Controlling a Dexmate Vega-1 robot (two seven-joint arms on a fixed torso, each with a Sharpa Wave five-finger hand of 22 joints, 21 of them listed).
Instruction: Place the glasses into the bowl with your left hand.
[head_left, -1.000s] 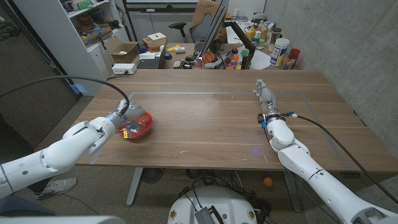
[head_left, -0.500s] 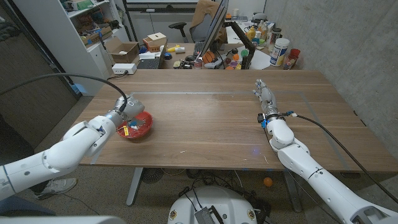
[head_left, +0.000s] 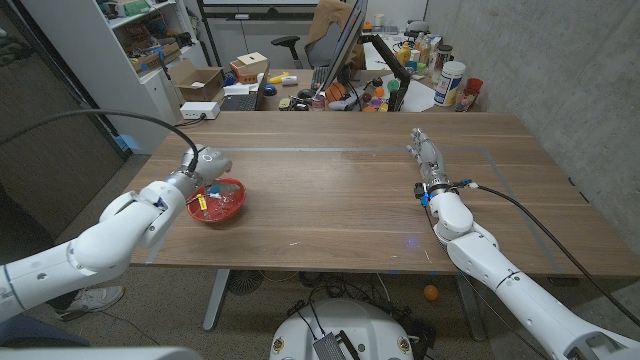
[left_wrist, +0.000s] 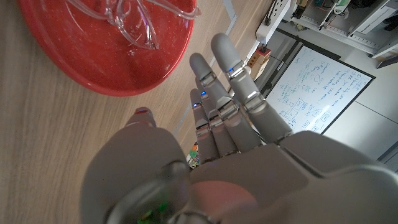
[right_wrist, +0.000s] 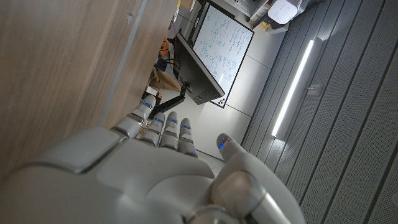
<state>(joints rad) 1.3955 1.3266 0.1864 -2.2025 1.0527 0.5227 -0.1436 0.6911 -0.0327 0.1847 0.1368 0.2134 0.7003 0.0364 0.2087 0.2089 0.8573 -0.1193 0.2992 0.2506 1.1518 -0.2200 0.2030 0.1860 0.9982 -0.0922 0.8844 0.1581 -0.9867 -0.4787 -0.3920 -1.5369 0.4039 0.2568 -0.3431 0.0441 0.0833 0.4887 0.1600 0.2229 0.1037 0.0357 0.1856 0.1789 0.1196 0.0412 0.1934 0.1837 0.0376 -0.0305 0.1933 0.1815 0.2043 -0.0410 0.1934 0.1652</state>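
Note:
The red bowl (head_left: 221, 200) sits on the left part of the wooden table; clear glasses (left_wrist: 133, 25) lie inside the red bowl (left_wrist: 74, 56), with a small yellow and red bit (head_left: 202, 208) in it too. My left hand (head_left: 207, 165) hangs just above and behind the bowl's far-left rim, fingers bent and empty. In the left wrist view my left hand (left_wrist: 224, 106) stretches out beside the bowl, holding nothing. My right hand (head_left: 427, 155) stands on the right side of the table, fingers extended, far from the bowl and empty.
A cluttered desk (head_left: 330, 95) with boxes, bottles and a monitor stands behind the table's far edge. White shelves (head_left: 150, 50) rise at the back left. Black cables (head_left: 120, 125) loop from both arms.
My left hand has lifted off the bowl and drawn back toward the far left, uncovering the bowl. The bowl stays put. The right arm is unmoved.

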